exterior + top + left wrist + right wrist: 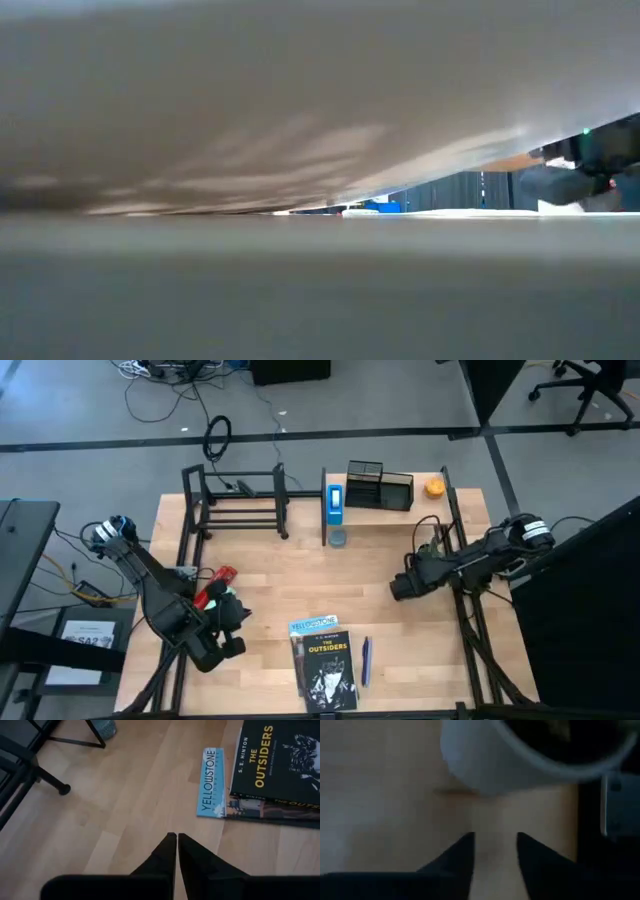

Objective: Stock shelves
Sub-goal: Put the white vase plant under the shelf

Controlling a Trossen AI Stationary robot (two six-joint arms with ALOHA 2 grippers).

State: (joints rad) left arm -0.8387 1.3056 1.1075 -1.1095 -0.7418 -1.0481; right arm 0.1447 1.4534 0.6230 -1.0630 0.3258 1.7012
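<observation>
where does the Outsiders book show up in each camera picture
High view: the book lies at the table's near edge, centre.
Low view: not identifiable.
Left wrist view: the book is ahead of the left pincer.
Right wrist view: not in it.
Shared landmark: the Yellowstone booklet beside the book.

Far left of the table [400, 640] stands the open metal-tube rack [235, 503], and just right of it along the far edge sits the wood-board shelf [395, 515], a mesh organizer [380, 487] on its top board. Down at the near edge lies a book [326, 663] over a Yellowstone map [312, 624], pen [366, 660] right beside it. Left gripper [238, 630] sits just left of the book, right gripper [398, 587] before the shelf.
</observation>
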